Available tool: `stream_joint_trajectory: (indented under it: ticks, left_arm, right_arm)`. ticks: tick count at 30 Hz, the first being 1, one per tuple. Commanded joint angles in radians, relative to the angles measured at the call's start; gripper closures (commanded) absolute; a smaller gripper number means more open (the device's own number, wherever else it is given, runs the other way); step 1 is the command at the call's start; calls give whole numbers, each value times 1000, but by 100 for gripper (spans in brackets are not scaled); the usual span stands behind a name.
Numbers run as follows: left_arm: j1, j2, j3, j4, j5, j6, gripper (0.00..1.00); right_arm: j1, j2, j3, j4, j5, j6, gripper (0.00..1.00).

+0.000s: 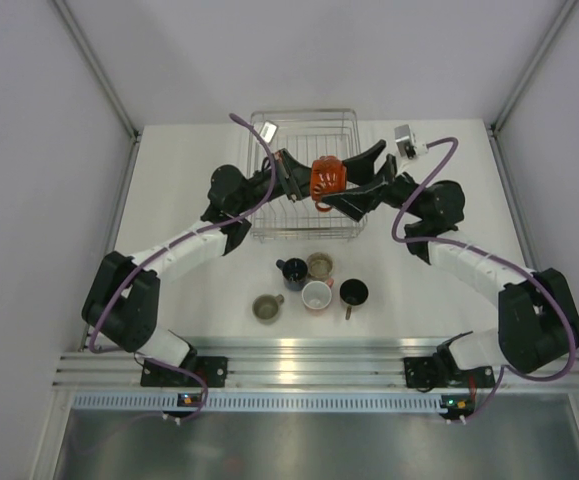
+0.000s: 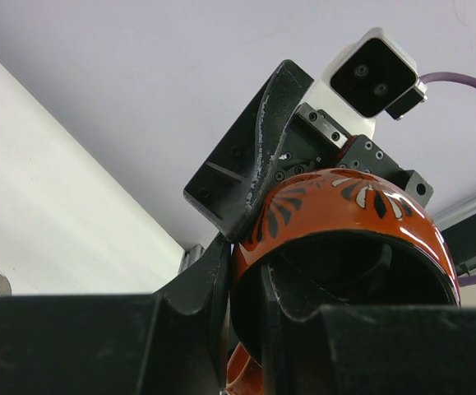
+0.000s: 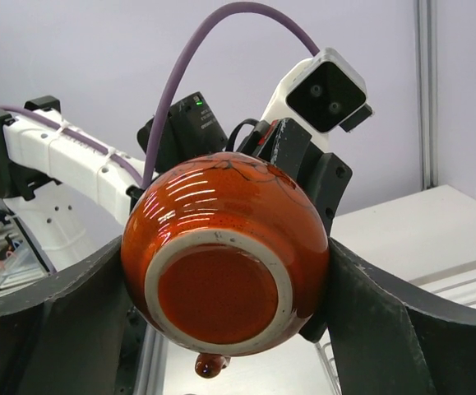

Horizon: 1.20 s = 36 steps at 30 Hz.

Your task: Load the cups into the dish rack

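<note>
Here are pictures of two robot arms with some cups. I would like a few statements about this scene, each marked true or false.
1. Five cups stand on the table in front of the dish rack. True.
2. The orange cup rests on the table. False: it is held up over the rack.
3. The right gripper has the orange cup's base facing its camera. True.
4. The black cup is the leftmost cup on the table. False: it is the rightmost, and the olive-grey cup is leftmost.
</note>
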Motion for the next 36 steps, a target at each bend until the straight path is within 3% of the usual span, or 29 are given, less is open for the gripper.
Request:
stream_joint_trajectory:
  ticks: [1,4,15,18,20,24,36]
  left_arm:
    - [-9,1,1,131,-8,-4,100]
    - [-9,5,-5,133,-6,-3,100]
    - [-9,19,-13,139,-2,-9,100]
    - [-7,27,-13,142,0,-16,90]
    - [-7,30,-13,145,0,-18,73]
    - [-6,27,-22,149,-3,-20,55]
    - [31,11,-90,183,1,-32,52]
  right_arm:
    - [20,11,43,64,12,2,61]
    - [18,15,37,64,35,-4,99]
    - [18,28,6,103,104,-23,100]
    - [17,42,14,103,110,-23,100]
    - [14,49,14,103,115,-21,100]
    - [11,60,4,107,123,-21,100]
    - [-9,83,-5,119,138,-18,100]
